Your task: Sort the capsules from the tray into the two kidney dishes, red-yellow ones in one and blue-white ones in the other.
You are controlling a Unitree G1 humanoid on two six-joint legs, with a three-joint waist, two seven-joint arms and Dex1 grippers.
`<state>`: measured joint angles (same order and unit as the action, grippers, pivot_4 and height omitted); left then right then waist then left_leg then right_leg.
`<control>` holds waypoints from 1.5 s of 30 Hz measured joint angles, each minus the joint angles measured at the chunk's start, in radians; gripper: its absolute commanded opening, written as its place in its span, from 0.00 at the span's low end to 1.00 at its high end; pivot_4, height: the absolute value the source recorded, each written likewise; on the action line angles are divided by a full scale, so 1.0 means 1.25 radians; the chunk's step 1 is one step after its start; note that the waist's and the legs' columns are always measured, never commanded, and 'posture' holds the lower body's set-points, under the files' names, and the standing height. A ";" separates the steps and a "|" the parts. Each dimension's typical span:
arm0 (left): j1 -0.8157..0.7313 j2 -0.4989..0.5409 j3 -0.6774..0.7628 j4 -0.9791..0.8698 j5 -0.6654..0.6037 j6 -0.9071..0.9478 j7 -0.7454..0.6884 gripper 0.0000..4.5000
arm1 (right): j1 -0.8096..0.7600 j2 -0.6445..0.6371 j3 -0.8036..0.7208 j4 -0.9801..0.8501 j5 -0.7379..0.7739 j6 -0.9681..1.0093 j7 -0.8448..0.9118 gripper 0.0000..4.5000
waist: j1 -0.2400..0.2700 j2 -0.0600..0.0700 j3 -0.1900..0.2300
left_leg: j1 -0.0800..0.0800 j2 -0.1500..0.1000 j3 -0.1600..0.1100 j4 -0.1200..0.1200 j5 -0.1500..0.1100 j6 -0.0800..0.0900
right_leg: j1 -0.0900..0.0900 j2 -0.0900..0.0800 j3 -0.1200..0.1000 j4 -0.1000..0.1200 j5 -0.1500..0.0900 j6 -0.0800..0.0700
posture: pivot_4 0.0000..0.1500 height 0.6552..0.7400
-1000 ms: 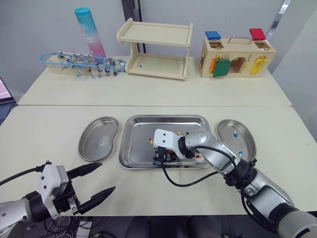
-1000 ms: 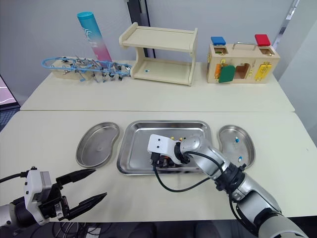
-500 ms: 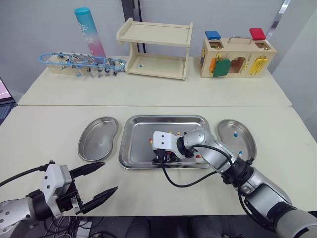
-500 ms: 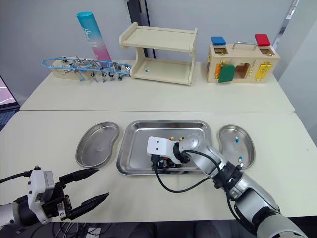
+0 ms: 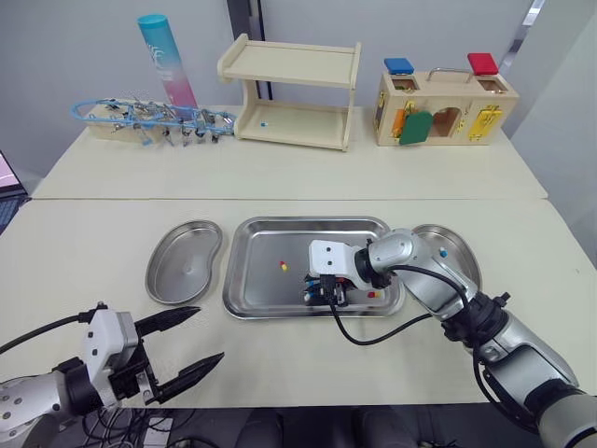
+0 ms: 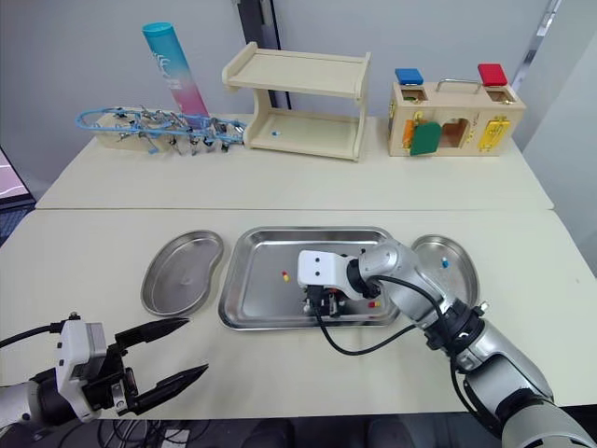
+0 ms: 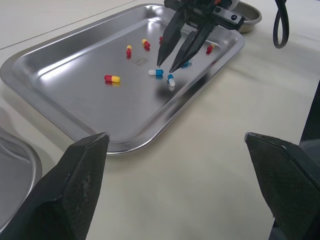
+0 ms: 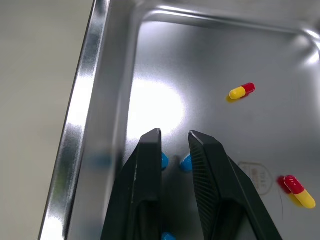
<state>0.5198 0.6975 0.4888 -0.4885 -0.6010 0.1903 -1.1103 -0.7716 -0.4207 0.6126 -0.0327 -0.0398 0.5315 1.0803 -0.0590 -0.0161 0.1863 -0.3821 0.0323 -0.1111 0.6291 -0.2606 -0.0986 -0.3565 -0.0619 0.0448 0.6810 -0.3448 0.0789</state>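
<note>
**Q:** Head views: where do the units stand?
**A:** The tray lies on the table between the left dish and the right dish. The right gripper points down into the tray's near part, its tips low over a cluster of capsules. A red-yellow capsule lies apart from that cluster, towards the tray's left. A blue-white capsule lies in the right dish. The left gripper hovers off the tray near the table's front edge. It is released, with its fingers spread wide.

**Q:** Left wrist view?
**A:** The left fingers stand far apart and grasp nothing. Beyond them, the right gripper's tips have a narrow gap between them, directly above a tray capsule coloured blue and white. A second capsule of the same colours lies just beside it. Red-yellow ones lie scattered around.

**Q:** Right wrist view?
**A:** The right fingers are slightly parted, with nothing clamped between them. Two blue capsule ends show on the tray floor between the fingers. Two capsules, red and yellow, lie well apart.
</note>
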 measured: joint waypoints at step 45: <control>-0.080 0.074 0.185 0.271 0.076 0.067 0.161 1.00 | 0.570 -0.473 -0.729 -0.118 0.237 -0.153 0.113 0.99 | 0.018 -0.001 0.001 | 0.001 0.000 0.002 0.000 0.000 0.000 | 0.002 0.000 0.000 -0.001 0.000 0.000 | 1.00 1.00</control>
<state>0.4203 0.7899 0.7204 -0.1500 -0.5061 0.2742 -0.9090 -0.0596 -1.0117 -0.2989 -0.1805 0.2563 0.3398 1.2212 -0.0361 -0.0169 0.1870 -0.3812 0.0322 -0.1089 0.6291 -0.2607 -0.0984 -0.3540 -0.0622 0.0453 0.6794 -0.3448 0.0789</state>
